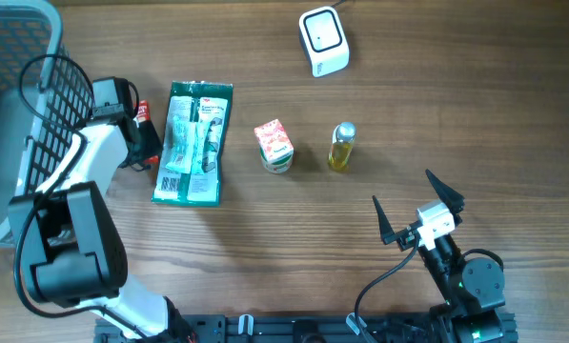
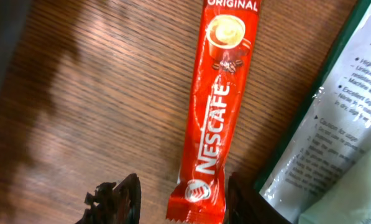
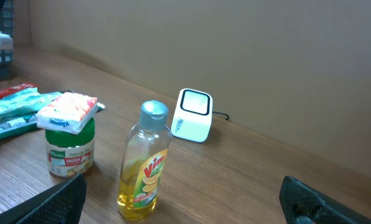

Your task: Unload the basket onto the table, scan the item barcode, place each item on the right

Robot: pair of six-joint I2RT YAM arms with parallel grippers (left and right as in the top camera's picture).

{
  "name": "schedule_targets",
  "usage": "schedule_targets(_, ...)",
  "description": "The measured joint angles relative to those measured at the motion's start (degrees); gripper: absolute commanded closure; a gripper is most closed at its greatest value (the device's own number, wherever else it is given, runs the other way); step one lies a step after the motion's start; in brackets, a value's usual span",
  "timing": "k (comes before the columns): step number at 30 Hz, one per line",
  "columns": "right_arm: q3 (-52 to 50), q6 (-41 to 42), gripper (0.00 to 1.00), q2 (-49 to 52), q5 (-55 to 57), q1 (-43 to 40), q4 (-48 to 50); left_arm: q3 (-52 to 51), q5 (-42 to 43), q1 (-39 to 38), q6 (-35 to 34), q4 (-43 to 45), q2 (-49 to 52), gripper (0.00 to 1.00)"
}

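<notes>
A brown wooden table (image 1: 265, 238) carries everything, with a plain beige wall behind it in the right wrist view. A grey wire basket (image 1: 17, 57) sits at the table's far left corner. The white scanner (image 1: 323, 40) stands near the far edge, right of the middle, well apart from the other things.

A row runs across the middle of the table. At its left end lies a red Nescafé stick (image 2: 213, 106), flat on the wood with its printed face up. It is just beside the left edge of a green pack (image 1: 193, 143), which also lies flat. Further right stands a small jar (image 1: 277, 160) with a red-and-white sachet (image 1: 273, 140) resting on its lid. Just right of the jar, a bottle (image 1: 341, 146) of yellow liquid stands upright.

The left gripper (image 2: 182, 199) hangs low over the stick's near end with its jaws parted. One finger is clear of the stick on the bare wood and the other is right at the stick's edge beside the pack. The stick lies loose between them, not yet clamped.

The right gripper (image 1: 415, 205) is near the table's near right corner, spread wide and holding nothing. It faces the bottle, the jar and the scanner beyond them.
</notes>
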Motion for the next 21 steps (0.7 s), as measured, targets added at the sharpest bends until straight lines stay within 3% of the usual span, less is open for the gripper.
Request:
schedule_targets(3, 0.0, 0.0, 0.00, 0.0, 0.0, 0.0, 0.0, 0.0, 0.6, 0.0, 0.2, 1.1, 2.8, 0.66)
schedule_targets(4, 0.0, 0.0, 0.00, 0.0, 0.0, 0.0, 0.0, 0.0, 1.1, 0.0, 0.1, 1.5, 3.8, 0.75)
schedule_targets(5, 0.0, 0.0, 0.00, 0.0, 0.0, 0.0, 0.0, 0.5, 1.0, 0.0, 0.5, 1.9, 4.0, 0.96)
schedule_targets(13, 0.0, 0.0, 0.00, 0.0, 0.0, 0.0, 0.0, 1.4, 0.4, 0.0, 0.5, 1.3, 2.3, 0.96)
schedule_targets(17, 0.0, 0.0, 0.00, 0.0, 0.0, 0.0, 0.0, 2.4, 1.0, 0.0, -3.9, 1.2, -15.5, 0.96)
schedule_targets(19, 0.0, 0.0, 0.00, 0.0, 0.0, 0.0, 0.0, 3.3, 7.4, 0.2, -6.3, -1.4, -22.0, 0.96)
schedule_targets(21, 0.0, 0.0, 0.00, 0.0, 0.0, 0.0, 0.0, 3.5, 15.3, 0.2, -7.3, -5.2, -22.2, 0.96)
